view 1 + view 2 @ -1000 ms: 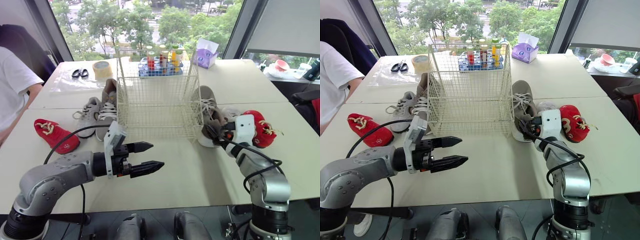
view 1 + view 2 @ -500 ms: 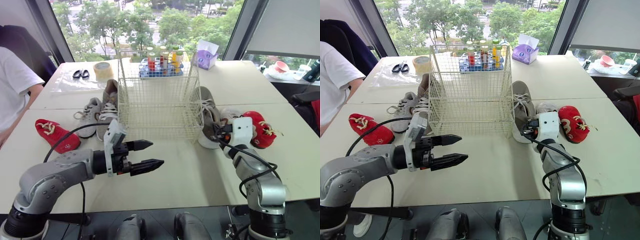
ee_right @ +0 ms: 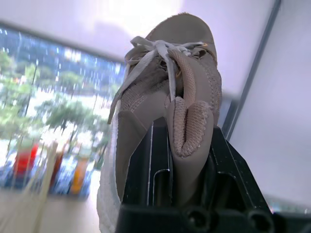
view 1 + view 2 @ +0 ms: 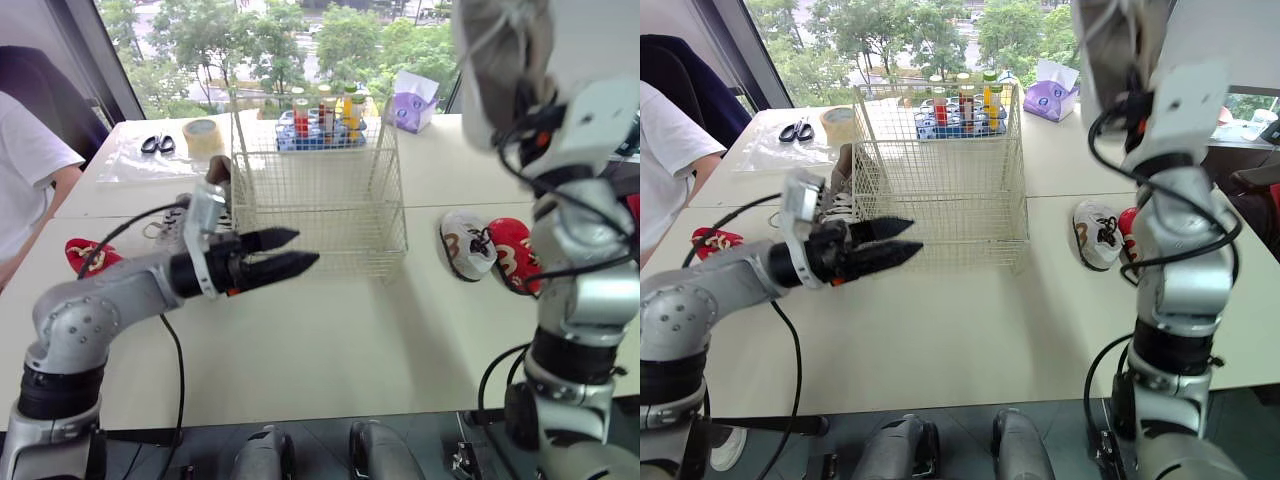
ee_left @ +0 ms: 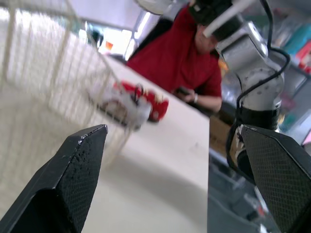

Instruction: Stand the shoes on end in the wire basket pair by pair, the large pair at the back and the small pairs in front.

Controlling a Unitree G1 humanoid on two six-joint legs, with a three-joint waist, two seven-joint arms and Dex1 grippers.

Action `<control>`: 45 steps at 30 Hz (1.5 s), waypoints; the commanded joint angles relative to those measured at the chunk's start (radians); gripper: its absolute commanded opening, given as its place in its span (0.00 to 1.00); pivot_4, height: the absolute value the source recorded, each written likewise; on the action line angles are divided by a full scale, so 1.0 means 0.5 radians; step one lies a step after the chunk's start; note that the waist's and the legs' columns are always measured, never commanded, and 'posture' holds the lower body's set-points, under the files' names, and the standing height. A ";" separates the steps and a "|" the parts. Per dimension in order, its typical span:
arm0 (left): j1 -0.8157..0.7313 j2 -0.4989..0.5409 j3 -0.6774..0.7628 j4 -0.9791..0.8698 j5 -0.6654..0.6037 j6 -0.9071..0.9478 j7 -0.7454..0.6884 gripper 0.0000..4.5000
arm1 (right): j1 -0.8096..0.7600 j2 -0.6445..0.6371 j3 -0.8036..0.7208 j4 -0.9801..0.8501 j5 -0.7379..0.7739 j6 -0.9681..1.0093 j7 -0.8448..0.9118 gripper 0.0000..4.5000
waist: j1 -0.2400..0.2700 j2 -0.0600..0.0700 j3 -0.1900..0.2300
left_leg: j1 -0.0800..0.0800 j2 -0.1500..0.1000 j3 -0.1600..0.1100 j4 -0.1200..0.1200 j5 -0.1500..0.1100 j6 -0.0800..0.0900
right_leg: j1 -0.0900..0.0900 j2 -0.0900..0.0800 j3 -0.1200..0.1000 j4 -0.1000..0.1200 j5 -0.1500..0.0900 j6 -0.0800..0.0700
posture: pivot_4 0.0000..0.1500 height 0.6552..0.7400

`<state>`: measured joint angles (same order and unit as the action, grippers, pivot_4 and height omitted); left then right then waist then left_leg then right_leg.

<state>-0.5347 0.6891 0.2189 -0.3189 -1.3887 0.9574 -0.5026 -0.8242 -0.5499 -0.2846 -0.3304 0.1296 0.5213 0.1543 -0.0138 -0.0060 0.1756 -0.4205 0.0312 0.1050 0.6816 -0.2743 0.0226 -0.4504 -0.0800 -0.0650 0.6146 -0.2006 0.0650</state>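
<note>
Shoe (image 4: 497, 48) held high in right claw (image 3: 182, 140), left claw (image 4: 303, 250) agape by basket (image 4: 320, 200)

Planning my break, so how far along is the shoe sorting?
Nothing is done: the wire basket is empty. In hand: the right gripper holds one large grey shoe raised high. Remaining: the grey shoes beside the basket, the small white shoe and two red shoes. The left gripper is open.

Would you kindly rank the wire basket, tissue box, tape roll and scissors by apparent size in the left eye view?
1. wire basket
2. tissue box
3. tape roll
4. scissors
</note>
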 commanded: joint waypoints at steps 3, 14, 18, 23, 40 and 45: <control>-0.444 0.250 0.265 0.566 -0.032 0.036 -0.020 1.00 | -0.541 -0.279 -0.014 0.366 0.532 -0.124 0.855 0.04 | -0.008 0.000 0.006 | 0.002 0.000 0.000 0.000 0.000 0.000 | 0.001 0.003 0.000 0.000 0.000 0.000 | 1.00 1.00; -1.142 0.600 0.255 1.314 0.394 0.108 -0.496 1.00 | -0.786 -0.263 0.502 0.665 0.389 -0.900 1.640 0.04 | 0.011 -0.011 0.014 | -0.005 0.002 0.005 0.002 0.005 -0.008 | -0.004 -0.002 -0.002 0.002 -0.001 0.006 | 1.00 1.00; -1.343 0.620 0.204 1.456 0.528 0.159 -0.608 1.00 | -0.801 -0.209 0.542 0.782 0.338 -1.083 1.681 0.04 | 0.009 -0.024 0.021 | -0.013 0.000 0.005 0.006 0.004 -0.007 | -0.008 -0.004 0.000 -0.001 -0.001 0.006 | 1.00 1.00; -1.526 0.640 0.080 1.607 0.772 0.133 -0.827 1.00 | -0.758 -0.202 0.583 0.821 0.259 -1.274 1.733 0.04 | 0.002 -0.025 0.022 | -0.013 -0.001 0.008 0.003 0.004 -0.007 | -0.011 -0.005 0.001 0.001 -0.001 0.008 | 1.00 1.00; -1.775 0.513 -0.105 1.913 1.302 0.049 -1.473 0.15 | -0.650 -0.251 0.606 0.666 0.163 -1.424 1.785 0.04 | -0.001 -0.024 0.023 | -0.014 0.001 0.014 0.004 0.007 -0.011 | -0.019 -0.002 0.001 0.012 -0.001 0.008 | 1.00 1.00; -1.669 0.475 0.034 1.827 1.271 0.085 -1.351 0.14 | -0.611 -0.228 0.555 0.627 0.207 -1.255 1.687 0.27 | -0.002 -0.024 0.023 | -0.013 0.001 0.011 0.005 0.007 -0.011 | -0.020 -0.003 0.003 0.017 -0.001 0.009 | 1.00 1.00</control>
<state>-1.3594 0.9311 0.1742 0.6456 -0.7182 0.9970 -1.1908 -1.1190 -0.6700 0.0320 0.0143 0.2045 -0.1404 1.0421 -0.0147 -0.0181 0.1870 -0.4270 0.0319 0.1103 0.6842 -0.2710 0.0169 -0.4604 -0.0815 -0.0636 0.6260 -0.2013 0.0693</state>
